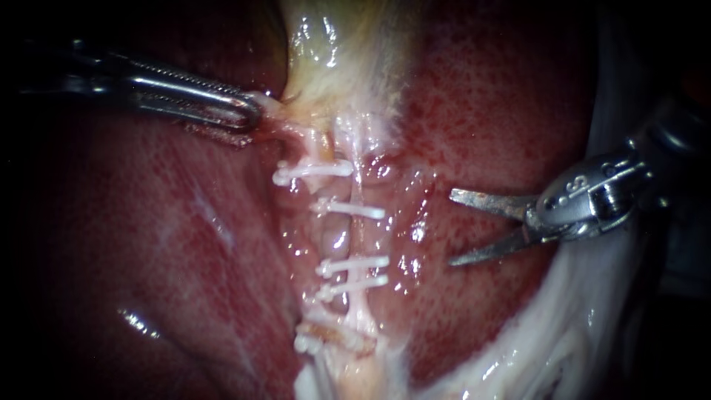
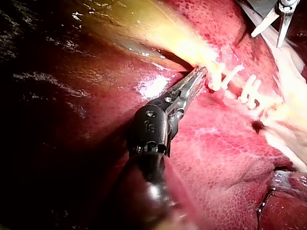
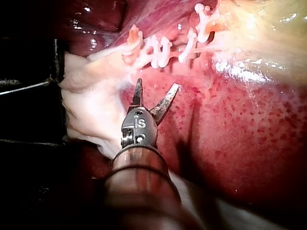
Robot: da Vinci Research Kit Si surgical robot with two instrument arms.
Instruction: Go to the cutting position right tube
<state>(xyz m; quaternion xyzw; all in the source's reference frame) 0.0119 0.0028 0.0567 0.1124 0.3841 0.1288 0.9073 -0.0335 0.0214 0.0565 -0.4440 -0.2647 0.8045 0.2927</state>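
Right tube [image 1: 361,237], which I take to be the thin pale strand running through the white clips [image 1: 354,264], lies well ahead of your right instrument's [image 1: 453,228] blade tips. Wet red liver [image 1: 481,111] fills the stretch between them. Those blades stand wide apart and grip nothing. Your left instrument [image 1: 248,115] has its jaws closed on the lower end of the gallbladder [image 1: 333,44], beyond the clips from your blades, and seems to hold the strand taut.

Watch three things as you go in:
- With the blades this wide, the lower tip could drag across the liver and make it bleed if you come in low.
- The bare span between the inner clips is short. Come in off line and a blade would land on a clip, or cut too close to one.
- A pinker, plumper tube [image 1: 333,238] lies just beyond the pale one. Reach too deep and both end up between the blades.

The strand itself looks slim, whitish and glistening, straight, with clips crossing it on either side of that bare span.
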